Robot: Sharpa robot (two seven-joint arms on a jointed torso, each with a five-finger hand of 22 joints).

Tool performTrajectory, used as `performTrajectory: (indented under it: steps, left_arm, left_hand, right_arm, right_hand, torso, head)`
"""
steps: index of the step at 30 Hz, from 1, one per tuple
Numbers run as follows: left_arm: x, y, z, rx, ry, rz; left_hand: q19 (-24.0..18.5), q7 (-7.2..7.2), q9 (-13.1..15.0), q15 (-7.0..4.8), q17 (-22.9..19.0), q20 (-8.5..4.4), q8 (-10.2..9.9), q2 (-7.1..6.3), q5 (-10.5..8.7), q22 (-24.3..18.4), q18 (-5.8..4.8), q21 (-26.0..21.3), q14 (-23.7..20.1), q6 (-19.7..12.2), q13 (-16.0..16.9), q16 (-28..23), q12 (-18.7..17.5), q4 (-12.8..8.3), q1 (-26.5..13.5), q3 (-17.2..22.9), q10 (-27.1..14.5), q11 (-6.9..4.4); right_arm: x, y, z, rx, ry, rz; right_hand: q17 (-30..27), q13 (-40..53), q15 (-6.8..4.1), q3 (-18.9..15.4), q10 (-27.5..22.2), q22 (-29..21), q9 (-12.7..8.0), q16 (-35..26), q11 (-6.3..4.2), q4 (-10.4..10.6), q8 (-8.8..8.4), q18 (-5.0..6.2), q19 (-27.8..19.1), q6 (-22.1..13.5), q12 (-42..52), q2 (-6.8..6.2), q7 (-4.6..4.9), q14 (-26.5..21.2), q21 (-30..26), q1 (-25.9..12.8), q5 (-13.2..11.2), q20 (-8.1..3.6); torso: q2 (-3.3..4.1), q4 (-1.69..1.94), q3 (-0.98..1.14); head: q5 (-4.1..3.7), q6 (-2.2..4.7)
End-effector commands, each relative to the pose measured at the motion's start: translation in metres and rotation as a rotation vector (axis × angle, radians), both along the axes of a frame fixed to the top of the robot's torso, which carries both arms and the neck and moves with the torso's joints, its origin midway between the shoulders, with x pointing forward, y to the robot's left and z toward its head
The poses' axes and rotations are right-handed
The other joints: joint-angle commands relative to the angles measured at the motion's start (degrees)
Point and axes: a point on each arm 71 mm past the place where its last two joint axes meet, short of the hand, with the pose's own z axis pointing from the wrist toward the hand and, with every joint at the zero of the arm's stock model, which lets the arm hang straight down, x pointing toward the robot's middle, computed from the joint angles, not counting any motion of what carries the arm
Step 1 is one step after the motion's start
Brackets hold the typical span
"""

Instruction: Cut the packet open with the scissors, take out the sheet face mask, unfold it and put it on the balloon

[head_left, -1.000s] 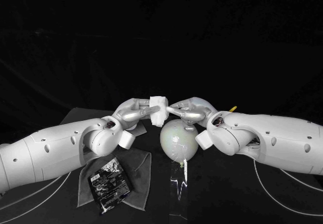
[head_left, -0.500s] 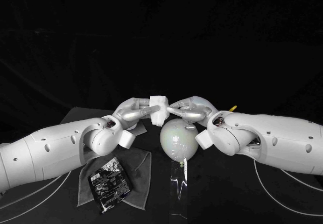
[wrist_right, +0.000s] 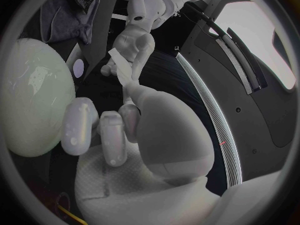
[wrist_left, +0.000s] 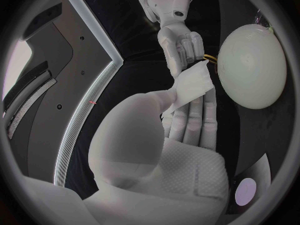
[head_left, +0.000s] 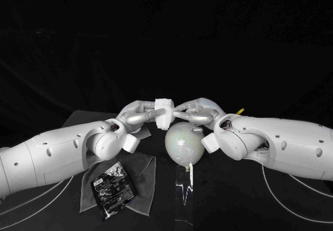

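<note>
The folded white sheet mask (head_left: 163, 113) hangs in the air above the pale balloon (head_left: 184, 142), which stands at the table's middle. My left hand (head_left: 141, 114) grips the mask from the left. My right hand (head_left: 196, 113) meets it from the right and pinches the mask's edge with its fingertips. In the left wrist view the mask (wrist_left: 190, 87) lies across my left hand's fingers (wrist_left: 197, 117), with the balloon (wrist_left: 252, 67) beside it. The right wrist view shows the mask (wrist_right: 122, 67) stretched between both hands, close to the balloon (wrist_right: 31, 97). The black packet (head_left: 113, 187) lies on the table.
A grey cloth (head_left: 142, 168) lies under the packet at the front left. A clear stand (head_left: 184, 192) runs from the balloon toward the front edge. The scissors' yellow handle (head_left: 240, 111) peeks out behind my right arm. White cables (head_left: 277, 192) trail at the right.
My right hand's fingers have curled in and closed on the mask's right edge. The mask, left hand and balloon stay about where they were.
</note>
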Motion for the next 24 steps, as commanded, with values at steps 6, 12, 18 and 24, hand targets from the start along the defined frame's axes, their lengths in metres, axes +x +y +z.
performTrajectory:
  steps: [6,12,18,24]
  left_arm:
    - [-0.0007,-0.0032,0.0017,0.012,-0.024,-0.018]
    - [0.0004,-0.0025,0.0007,0.034,-0.023,0.004]
    - [0.0036,0.0017,-0.0022,0.082,-0.012,0.052]
    - [0.0079,0.0065,-0.0056,0.128,0.004,0.099]
  left_hand:
    - [-1.1,0.82,-0.1,0.3,0.2,0.14,-0.4,0.23,0.42,0.3,-0.19,0.5,-1.1,0.0,-0.2,0.2,0.0,-2.5,-0.9,2.1,-0.6,-0.3]
    - [-3.3,1.82,-0.5,1.41,0.3,0.78,-1.3,-1.37,0.41,0.8,-0.76,1.1,-3.2,-1.0,-0.5,0.0,-1.9,-4.1,-1.5,1.3,-5.5,1.39]
    - [-7.3,4.29,-1.0,4.02,0.5,2.43,-2.7,-3.48,0.38,-0.6,-1.95,-1.7,-9.4,-3.2,-0.5,-0.3,-3.9,-3.4,-4.2,-1.6,-11.8,3.99]
    - [-9.5,5.99,-1.7,5.89,0.7,4.16,-4.0,-5.18,0.33,-3.2,-2.33,-5.9,-15.3,-6.7,-0.5,-0.5,-4.9,-2.5,-5.8,-2.4,-17.1,5.86]
  right_arm:
    - [-0.0021,0.0013,0.0015,0.022,-0.009,0.006]
    - [-0.0038,0.0011,0.0014,0.035,0.003,0.004]
    - [-0.0053,-0.0001,0.0011,0.049,0.017,0.0]
    - [-0.0071,-0.0005,0.0012,0.061,0.029,-0.001]
  right_hand:
    - [13.2,5.3,-0.54,3.0,3.6,10.3,2.1,0.2,-2.6,-1.7,2.45,-0.3,0.3,0.1,0.5,-0.66,-0.3,5.4,0.5,-2.4,0.2,-0.23]
    - [13.3,5.5,-0.58,4.0,3.8,10.3,2.4,0.3,-2.65,-2.1,2.85,-0.32,0.3,0.0,0.7,-0.81,-0.36,5.5,0.7,-3.1,0.1,-0.27]
    - [13.3,5.7,-0.6,4.5,3.9,10.3,2.5,0.3,-2.67,-2.4,3.05,-0.34,0.4,0.0,0.9,-0.86,-0.38,5.5,0.8,-3.4,0.1,-0.29]
    - [13.4,5.8,-0.61,4.7,4.0,10.3,2.5,0.3,-2.68,-2.5,3.16,-0.35,0.4,-0.1,0.9,-0.87,-0.39,5.5,0.9,-3.6,0.1,-0.3]
  torso:
    - [-0.02,0.02,0.0]
    - [0.01,0.03,0.01]
    - [-0.02,-0.02,0.0]
    - [-0.01,-0.06,0.0]
  head:
    - [-0.05,-0.04]
    - [-0.05,0.02]
    - [-0.09,0.04]
    - [-0.16,0.05]
